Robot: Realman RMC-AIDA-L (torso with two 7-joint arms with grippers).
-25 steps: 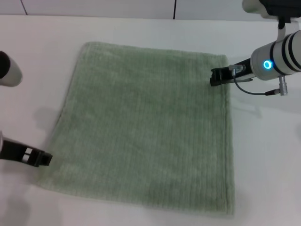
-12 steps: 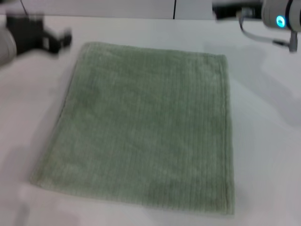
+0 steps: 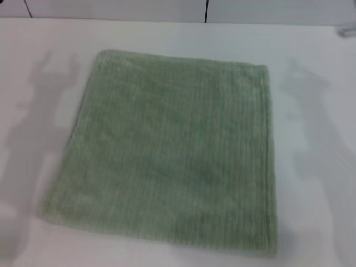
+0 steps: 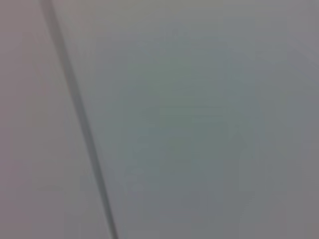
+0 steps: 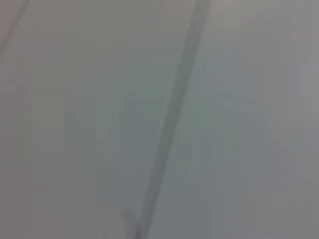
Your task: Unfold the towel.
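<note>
From my station, the towel (image 3: 167,150) lies spread open in a single flat layer on the white table (image 3: 317,167), filling the middle of the head view. It is a pale sage-green terry cloth with fine ribbed stripes running from its far edge to its near edge, and a hemmed border shows along its right side. Its far edge sits well short of the back wall, and its near right corner reaches almost to the bottom of the head view. The outline is slightly skewed, so that the near left corner sits farther out to the left than the far left corner. I see no folds or turned-over corners on it.

Nothing is touching the cloth. Soft shadows fall on the table to its left and right, both off the fabric.

Neither the left gripper nor the right gripper appears in the head view. The left is partly open, but I cannot say whether the right is released or clenched. The left wrist view gives me only a plain pale surface crossed by a dark slanted seam (image 4: 79,119). The right wrist view shows the same kind of surface and a similar seam (image 5: 172,114).
</note>
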